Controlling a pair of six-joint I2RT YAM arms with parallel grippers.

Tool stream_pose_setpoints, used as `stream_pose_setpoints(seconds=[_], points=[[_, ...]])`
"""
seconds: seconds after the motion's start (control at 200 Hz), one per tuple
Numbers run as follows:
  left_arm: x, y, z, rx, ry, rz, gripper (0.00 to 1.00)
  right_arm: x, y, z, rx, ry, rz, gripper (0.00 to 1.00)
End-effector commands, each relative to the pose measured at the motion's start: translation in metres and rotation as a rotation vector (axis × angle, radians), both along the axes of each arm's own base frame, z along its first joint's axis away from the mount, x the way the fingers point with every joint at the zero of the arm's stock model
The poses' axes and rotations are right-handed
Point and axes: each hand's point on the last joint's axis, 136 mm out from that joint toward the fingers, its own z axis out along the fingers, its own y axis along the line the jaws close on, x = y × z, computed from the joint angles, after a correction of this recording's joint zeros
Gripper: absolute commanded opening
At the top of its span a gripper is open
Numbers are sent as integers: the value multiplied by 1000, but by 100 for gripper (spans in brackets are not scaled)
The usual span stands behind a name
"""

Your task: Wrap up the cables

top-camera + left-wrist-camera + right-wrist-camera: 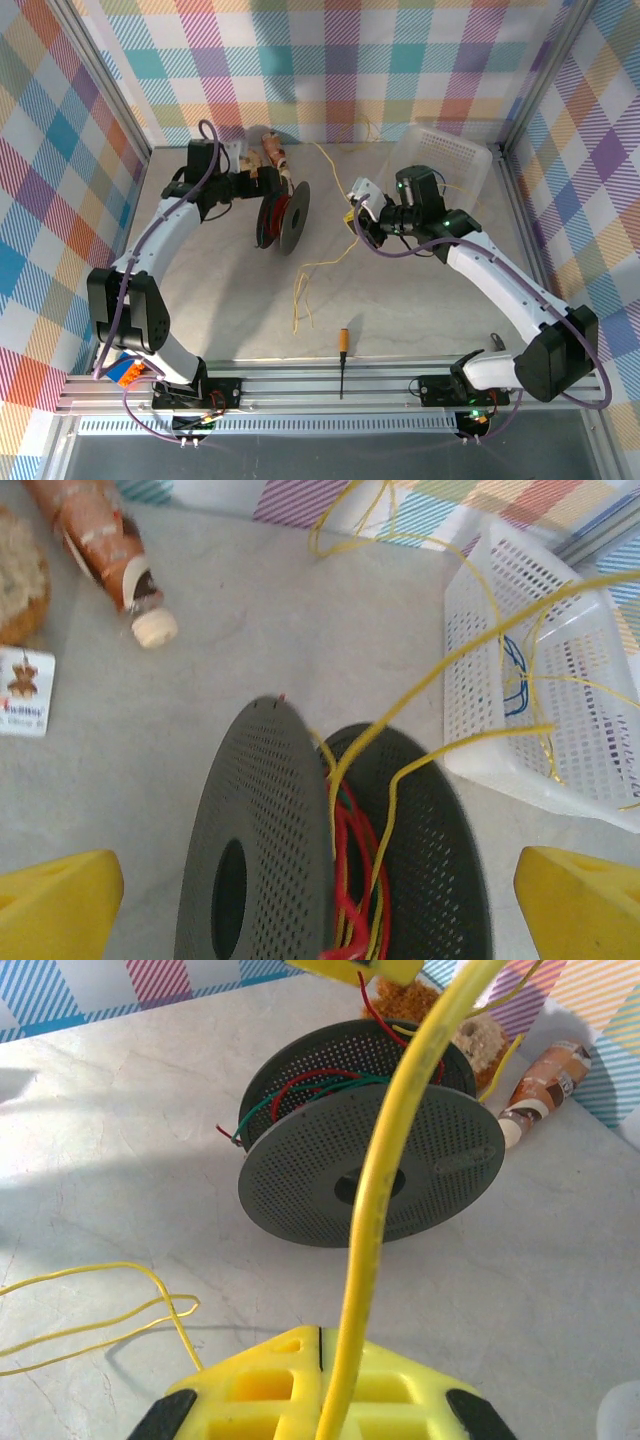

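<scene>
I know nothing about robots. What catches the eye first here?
A dark perforated spool stands on edge at centre, red wire on its core, the open left claw facing it. Thin yellow cables trail from it across the table, and the right claw is shut on one. A white basket sits at the far right.

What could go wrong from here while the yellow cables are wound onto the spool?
1. The spool stands on its edge and the left gripper is open above it, not clamping it. A tug from the right gripper, shut on a yellow cable, might tip or roll it.
2. Other yellow cables run across the white basket; they may snag there or drag it.
</scene>
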Motion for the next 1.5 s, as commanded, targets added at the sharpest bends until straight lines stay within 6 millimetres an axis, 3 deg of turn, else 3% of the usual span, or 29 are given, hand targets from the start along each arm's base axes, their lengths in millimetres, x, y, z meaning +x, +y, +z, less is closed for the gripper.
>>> stream_pose_setpoints(seconds=[0.0, 0.095, 0.37, 0.605, 0.915, 1.23, 1.495], points=[[-5, 8, 1, -25, 2, 54, 100, -2, 0, -17, -17, 68, -7, 0], [-11, 13, -5, -18, 17, 77, 100, -2, 0, -15, -10, 65, -8, 0], [-11, 13, 10, -32, -38, 79, 100, -2, -1, -7, 6, 46, -18, 0], [-11, 9, 2, 9, 5, 33, 100, -6, 6, -20, -17, 106, 37, 0], [-15, 6, -10, 97, 52, -31, 83, -2, 13, -18, -3, 134, 55, 0], [-14, 3, -27, 202, 88, -44, 81, -10, 19, -3, 52, 158, 100, 0], [-17, -3, -17, 181, 54, -67, 81, -11, 12, 3, 91, 256, 104, 0]])
